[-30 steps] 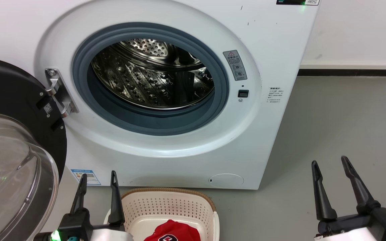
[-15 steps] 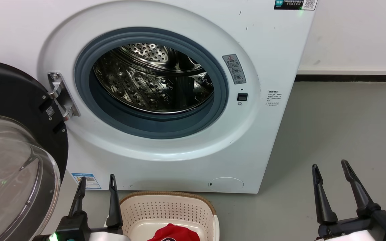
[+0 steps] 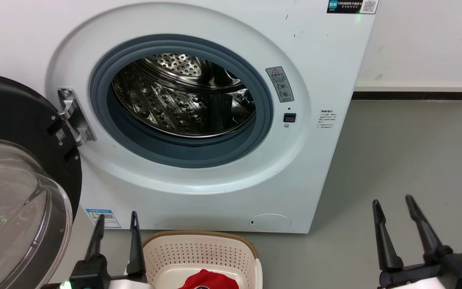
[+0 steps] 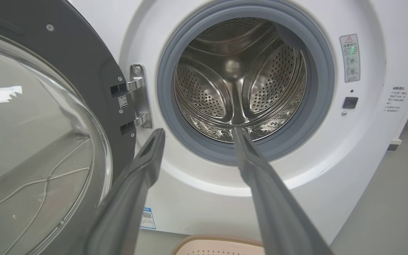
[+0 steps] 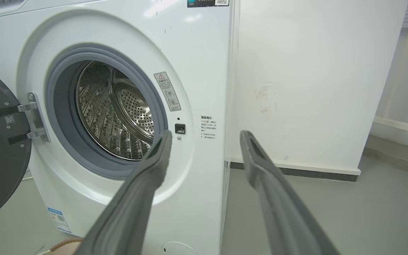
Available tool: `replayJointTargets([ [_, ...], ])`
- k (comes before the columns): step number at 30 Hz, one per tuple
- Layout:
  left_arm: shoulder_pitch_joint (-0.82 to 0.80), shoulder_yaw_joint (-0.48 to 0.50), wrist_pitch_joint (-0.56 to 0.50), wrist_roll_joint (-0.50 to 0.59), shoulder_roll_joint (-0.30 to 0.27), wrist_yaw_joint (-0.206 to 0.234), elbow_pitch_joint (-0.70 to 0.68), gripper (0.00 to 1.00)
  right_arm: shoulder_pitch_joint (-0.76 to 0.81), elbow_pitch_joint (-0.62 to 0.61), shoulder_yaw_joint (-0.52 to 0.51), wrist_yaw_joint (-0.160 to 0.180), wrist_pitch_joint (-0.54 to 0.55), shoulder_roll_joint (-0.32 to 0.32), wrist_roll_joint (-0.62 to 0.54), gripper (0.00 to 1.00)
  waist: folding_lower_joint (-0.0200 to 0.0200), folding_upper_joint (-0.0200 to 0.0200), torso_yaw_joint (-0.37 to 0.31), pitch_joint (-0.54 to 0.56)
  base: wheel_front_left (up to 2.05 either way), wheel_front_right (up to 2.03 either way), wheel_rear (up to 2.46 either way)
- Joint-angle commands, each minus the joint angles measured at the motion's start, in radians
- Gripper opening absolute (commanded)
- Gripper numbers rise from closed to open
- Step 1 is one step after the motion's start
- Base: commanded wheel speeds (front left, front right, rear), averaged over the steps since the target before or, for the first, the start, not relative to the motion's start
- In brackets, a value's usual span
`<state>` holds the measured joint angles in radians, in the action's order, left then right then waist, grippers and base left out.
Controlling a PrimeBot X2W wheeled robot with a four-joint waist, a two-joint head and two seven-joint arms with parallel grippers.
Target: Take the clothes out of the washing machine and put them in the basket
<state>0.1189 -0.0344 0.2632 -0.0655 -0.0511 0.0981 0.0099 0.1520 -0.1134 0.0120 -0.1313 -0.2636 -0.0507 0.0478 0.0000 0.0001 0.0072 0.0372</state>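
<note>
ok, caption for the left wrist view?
Open left gripper facing the washer's empty-looking drum; door open, basket rim below.

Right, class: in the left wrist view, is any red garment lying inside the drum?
No, the steel drum is bare perforated metal inside.

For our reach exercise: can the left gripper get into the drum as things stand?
Likely yes: the door stands wide open and nothing lies between the left gripper and the drum.
</note>
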Motion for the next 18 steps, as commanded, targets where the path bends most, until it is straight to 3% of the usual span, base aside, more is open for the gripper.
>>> replayJointTargets([
  [1,0.001,-0.001,-0.001,-0.001,0.000,-0.001,0.008,0.00,0.001,0.009,0.001,0.000,0.000,0.000,0.002,0.00,0.0000,-0.0001,0.000,0.000,0.00,0.00,0.00],
  [5,0.013,-0.002,-0.003,-0.018,0.000,-0.003,0.040,0.00,0.004,0.041,0.003,0.000,0.002,0.000,0.019,0.00,0.0000,-0.0001,0.000,0.000,0.00,0.00,0.00],
  [18,-0.030,0.005,-0.052,-0.302,-0.016,-0.041,0.072,0.00,-0.044,0.095,0.003,0.000,0.049,-0.018,0.309,0.00,0.0000,-0.0001,-0.001,-0.005,0.00,0.00,0.00],
])
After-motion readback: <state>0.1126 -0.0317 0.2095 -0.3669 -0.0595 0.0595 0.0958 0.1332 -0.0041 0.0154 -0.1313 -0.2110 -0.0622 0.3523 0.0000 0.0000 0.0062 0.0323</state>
